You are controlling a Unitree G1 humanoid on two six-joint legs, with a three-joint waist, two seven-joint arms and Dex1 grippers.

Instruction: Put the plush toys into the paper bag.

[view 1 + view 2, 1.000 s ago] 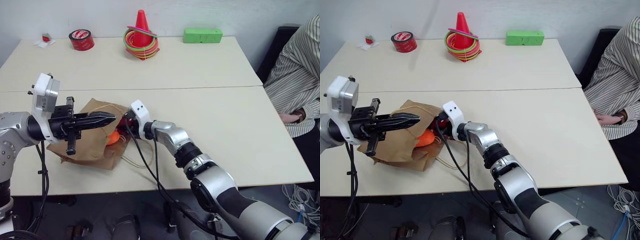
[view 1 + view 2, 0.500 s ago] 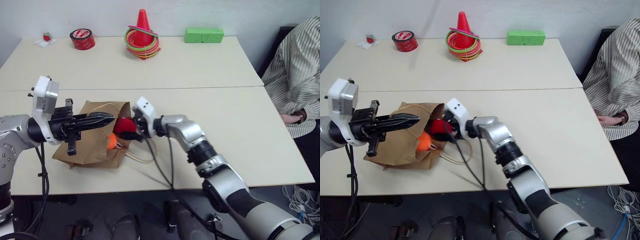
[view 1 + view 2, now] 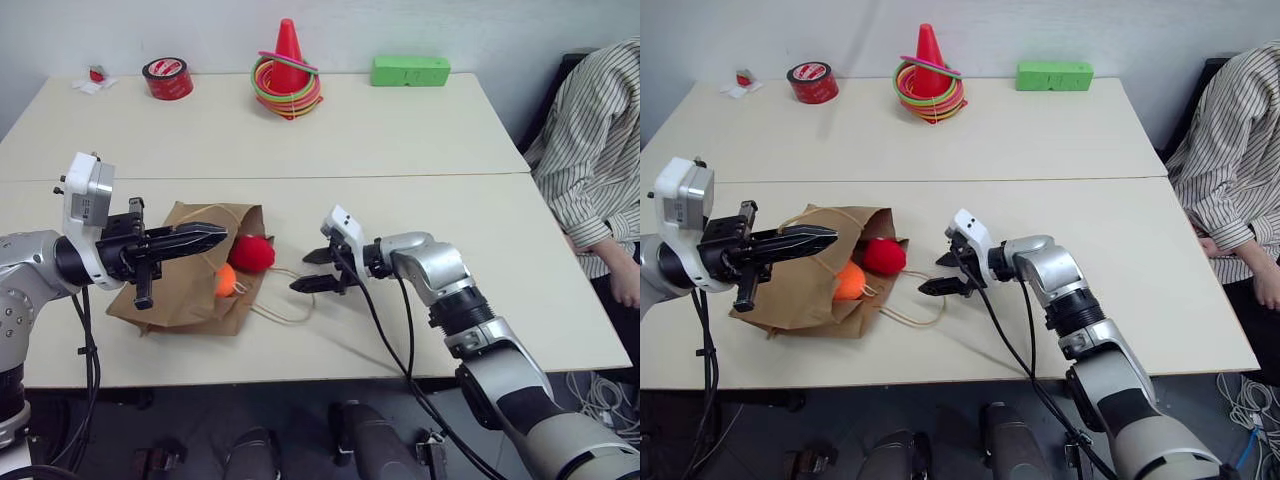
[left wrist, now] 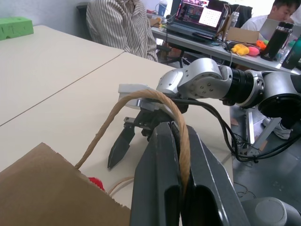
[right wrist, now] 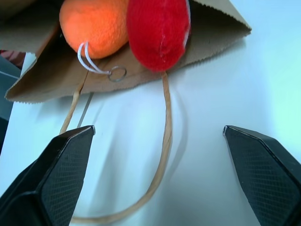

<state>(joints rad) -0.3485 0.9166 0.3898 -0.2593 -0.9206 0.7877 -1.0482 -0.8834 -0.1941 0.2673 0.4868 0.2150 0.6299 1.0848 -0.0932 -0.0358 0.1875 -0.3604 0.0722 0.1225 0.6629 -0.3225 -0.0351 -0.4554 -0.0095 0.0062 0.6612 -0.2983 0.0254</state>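
Two plush toys now sit at the mouth of the paper bag [image 3: 190,275], and we take that bag as our landmark. A second ago our right gripper [image 3: 318,270] was at the bag's opening with the red plush toy [image 3: 254,253] between its fingers; now the toy lies in the mouth of the bag, half over the lip, and the gripper has pulled away to the right with its fingers spread wide and nothing between them. The orange plush toy [image 3: 225,279] rests just beside the red one, a little deeper in the opening, its small string and ring hanging out over the paper. We judge the task nearly done: both toys are within the bag's mouth, though the red one is not fully inside and may want a nudge.

Nearest us, our left gripper [image 3: 190,240] hangs above the bag, pointing level toward the right, its fingers pressed together on the bag's upper string handle [image 4: 141,96], holding the mouth open. The lower handle [image 3: 285,305] lies slack on the table [image 3: 430,150] just right of the bag. Our right forearm reaches in from the right, the gripper tilted slightly downward and aimed at the bag's mouth.

Far beyond the bag stand a tape roll [image 3: 166,78], a cone with rings [image 3: 287,70] and a green block [image 3: 410,70].
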